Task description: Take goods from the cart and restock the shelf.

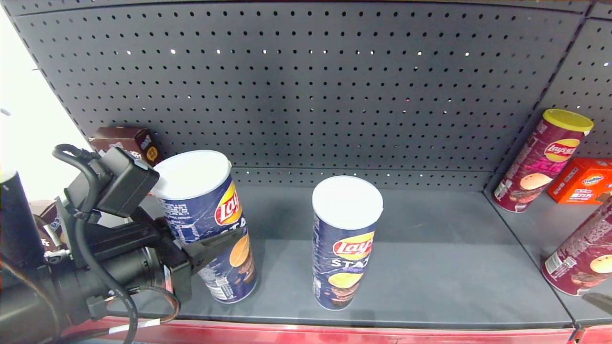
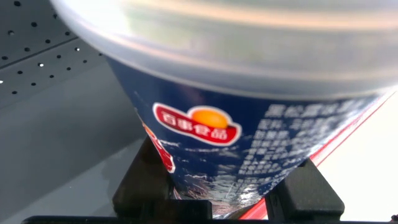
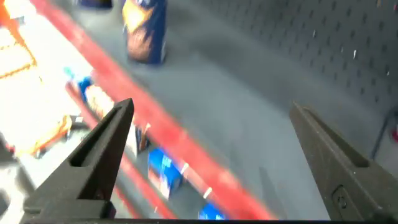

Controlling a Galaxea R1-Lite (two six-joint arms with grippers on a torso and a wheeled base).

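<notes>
A blue chip can [image 1: 201,200] with a white lid stands near the front left of the dark shelf [image 1: 430,267]. My left gripper [image 1: 210,251] is shut on its lower half, one finger across the front and the other hidden behind it. The left wrist view has that can [image 2: 249,124] close up, with the left gripper [image 2: 227,186] clamped against both its sides. A second blue can [image 1: 344,239] stands upright mid-shelf, apart from the first. My right gripper [image 3: 211,109] is open and holds nothing; it hangs in front of the shelf's red edge [image 3: 186,143].
Two maroon chip cans [image 1: 540,162] [image 1: 581,258] and an orange box [image 1: 581,181] stand on the neighbouring shelf to the right. A brown box [image 1: 126,141] sits at the back left. Perforated panel [image 1: 306,86] closes the back. Free shelf room lies right of the middle can.
</notes>
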